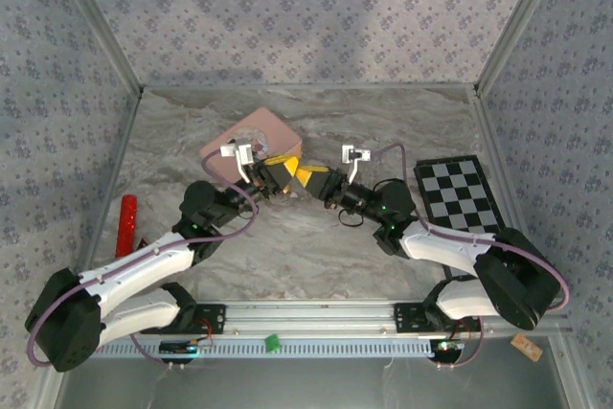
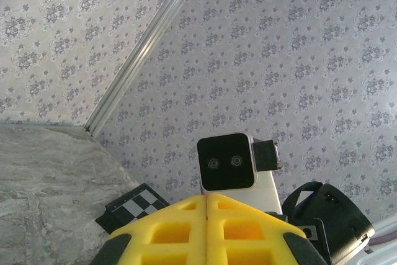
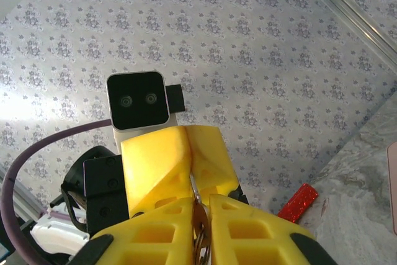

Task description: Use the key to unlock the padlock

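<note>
At the bottom centre of the right wrist view, my right fingers [image 3: 248, 231] leave only a slit between them. A sliver of brass and silver metal [image 3: 198, 215] is pinched in that slit. The yellow pads hide most of it, so I cannot tell whether it is the padlock or the key, and I cannot pick out the padlock apart from it.

Just above, my left fingers [image 3: 177, 166] point down at me, and their tips meet that same sliver. In the left wrist view they sit at the bottom edge, pressed together along one seam. What the left jaws grip, if anything, is hidden beyond the tips.

From above, both pairs of jaws meet tip to tip in the middle of the desk [image 1: 316, 246]. The pink tin [image 1: 251, 138] lies just behind them, toward the upper left. A checkerboard [image 1: 456, 193] at the right and a red stick [image 1: 125, 225] at the left are both well apart from the jaws. Bare marbled desk lies open below the jaws, between my two arms. Patterned walls [image 1: 306, 16] close the far side and both flanks.
</note>
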